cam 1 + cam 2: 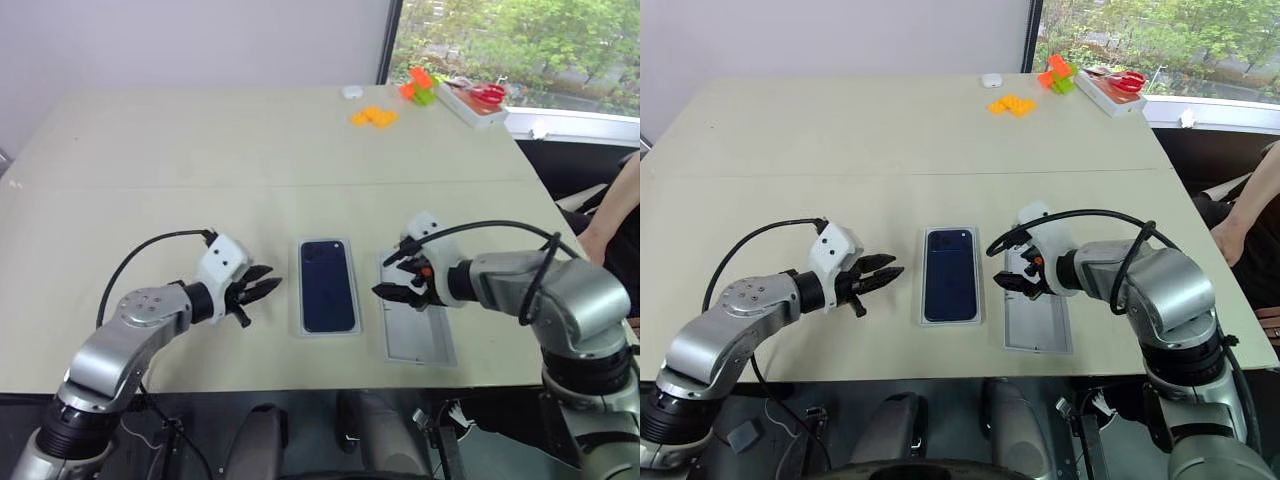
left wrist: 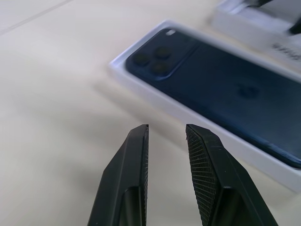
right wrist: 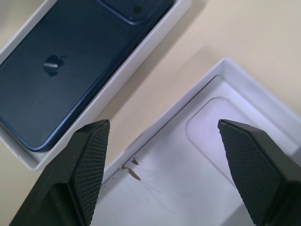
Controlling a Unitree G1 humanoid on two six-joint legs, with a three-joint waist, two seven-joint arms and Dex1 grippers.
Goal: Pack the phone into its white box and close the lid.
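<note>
From the head views, the phone (image 1: 328, 285) lies face down inside the white box (image 1: 296, 300) near the front of the table (image 1: 200, 160), its camera cluster at the far end. Just to its right sits the lid (image 1: 425, 345), upside down, pale inside showing. The head views alone take in the far edge: orange pieces (image 1: 374, 117), a green and orange block (image 1: 419, 85), red scissors (image 1: 487, 94) on a white tray, and a person's arm (image 1: 610, 215) at the right.

The right wrist view adds detail: an oval hollow pressed into the lid's inner face, a few small dark marks there, and the logo on the phone's glossy navy back. The left wrist view shows three lenses at the phone's corner and the box's thin white rim.

The left gripper (image 1: 255, 288) hovers left of the box, fingers (image 2: 134, 169) parted by a narrow gap, gripping nothing. The right gripper (image 1: 398, 290) hangs over the lid's far end, fingers (image 3: 89, 160) spread wide, empty.
</note>
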